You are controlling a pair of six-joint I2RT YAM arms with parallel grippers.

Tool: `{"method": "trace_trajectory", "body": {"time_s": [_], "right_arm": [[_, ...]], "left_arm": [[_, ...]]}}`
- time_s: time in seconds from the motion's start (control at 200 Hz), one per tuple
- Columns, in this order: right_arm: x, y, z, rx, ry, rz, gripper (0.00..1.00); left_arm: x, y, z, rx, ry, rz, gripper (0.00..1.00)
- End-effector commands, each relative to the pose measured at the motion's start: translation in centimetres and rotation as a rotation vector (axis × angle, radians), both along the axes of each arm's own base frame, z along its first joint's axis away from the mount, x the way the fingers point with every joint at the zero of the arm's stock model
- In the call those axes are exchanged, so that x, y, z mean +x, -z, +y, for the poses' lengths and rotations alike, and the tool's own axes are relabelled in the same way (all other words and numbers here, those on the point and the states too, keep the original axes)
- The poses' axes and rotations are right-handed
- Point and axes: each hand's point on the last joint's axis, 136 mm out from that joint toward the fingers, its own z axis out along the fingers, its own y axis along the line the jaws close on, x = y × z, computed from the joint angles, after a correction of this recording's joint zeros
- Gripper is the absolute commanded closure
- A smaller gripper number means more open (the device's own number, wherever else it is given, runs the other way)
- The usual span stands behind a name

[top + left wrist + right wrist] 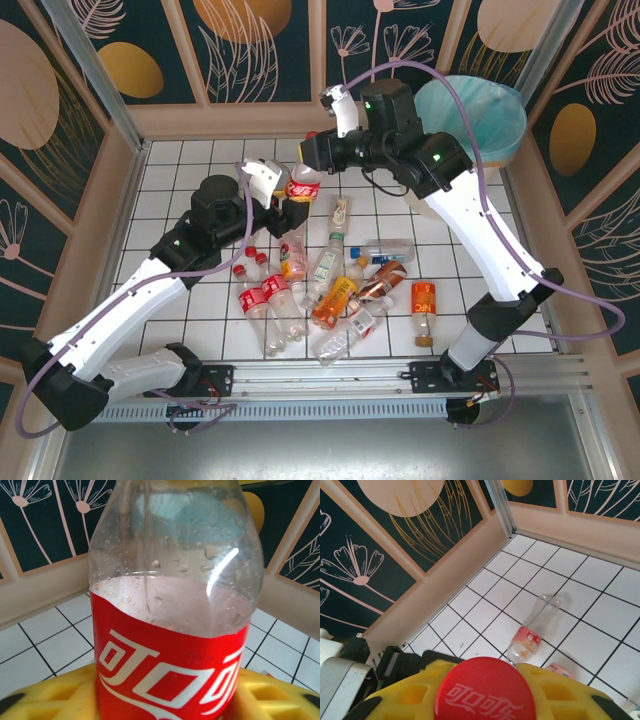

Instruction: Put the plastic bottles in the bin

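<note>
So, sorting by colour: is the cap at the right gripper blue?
No, the cap in the right gripper is red with white lettering.

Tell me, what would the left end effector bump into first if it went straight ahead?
The red-labelled bottle, sitting right between the left end effector's yellow fingers. Past it probably the wall, but depth is hard to judge.

Clear glossy plastic bottle (175, 555), smooth red label (165, 680); glossy white tiled table (170, 160).

Looking down from above and behind onto the tiled table (165, 175), and from both wrists closely at one shared red-labelled bottle (170, 680): left side-on, right onto its cap (485, 690).
</note>
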Motion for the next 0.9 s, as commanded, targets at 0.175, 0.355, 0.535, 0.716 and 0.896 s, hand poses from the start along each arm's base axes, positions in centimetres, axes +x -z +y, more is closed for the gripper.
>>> {"method": "trace_trajectory", "body": {"time_s": [0.175,0.355,0.535,0.716,0.896], "right_arm": [[3.7,-8.1,-6.5,0.072,0.23,-0.232,0.99],[9.4,-13.1,-16.4,0.034,0.601,-0.445,0.99],[13.0,-15.2,-27.1,-0.088,1.037,-0.579,1.0],[15.0,-14.2,-30.7,-0.134,1.159,-0.581,1.0],[17.6,-10.7,-31.1,-0.222,1.19,-0.542,1.0]], "left_arm": [[0.8,-5.8,1.5,-0.113,-0.096,-0.14,0.07],[1.8,-7.7,1.1,-0.13,-0.117,-0.141,0.09],[3.0,-8.1,-0.4,-0.098,-0.088,-0.104,0.14],[3.1,-7.2,-1.6,-0.09,-0.043,-0.078,0.14],[3.4,-5.8,-1.8,-0.076,-0.045,-0.056,0.15]]}}
